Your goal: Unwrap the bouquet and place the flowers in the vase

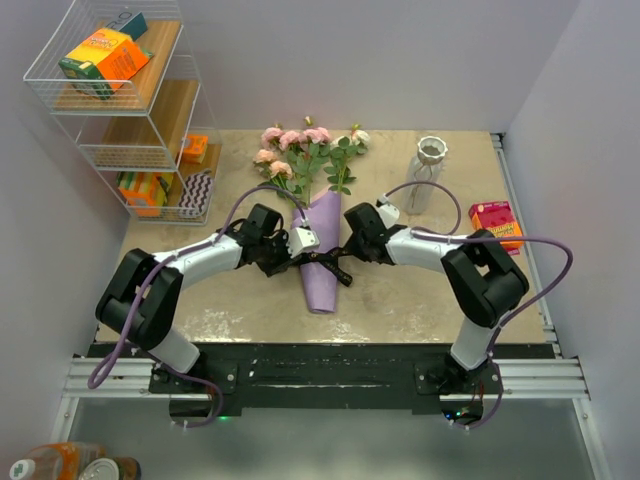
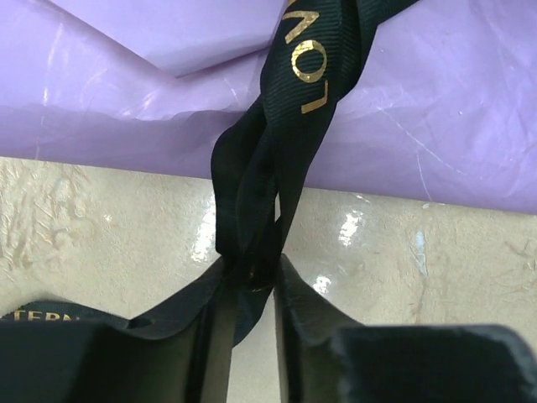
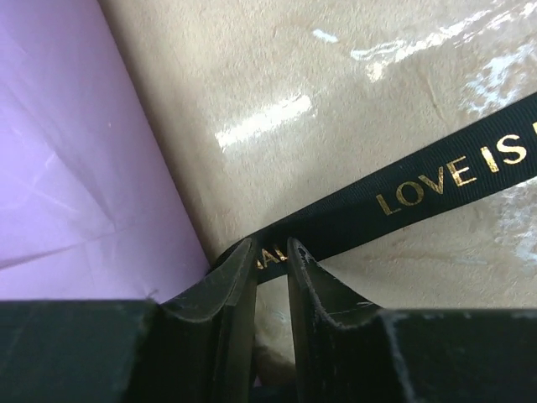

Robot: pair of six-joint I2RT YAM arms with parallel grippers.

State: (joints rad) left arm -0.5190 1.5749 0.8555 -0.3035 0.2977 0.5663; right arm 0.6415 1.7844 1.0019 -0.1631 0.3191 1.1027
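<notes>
Black ribbon [image 2: 285, 143] is between the fingers of your left gripper [image 2: 252, 281] and under your right gripper [image 3: 270, 256], one each side of the bouquet [image 1: 322, 225] on the table [image 1: 420, 290], tip toward you, so pull outward, across its length.

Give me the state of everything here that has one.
bouquet: lying on the table, wrapped in its paper.
ribbon: around the bouquet, not yet undone.
left gripper: closing on the ribbon.
right gripper: part open over the ribbon.
vase: upright, none of the flowers in it.
</notes>
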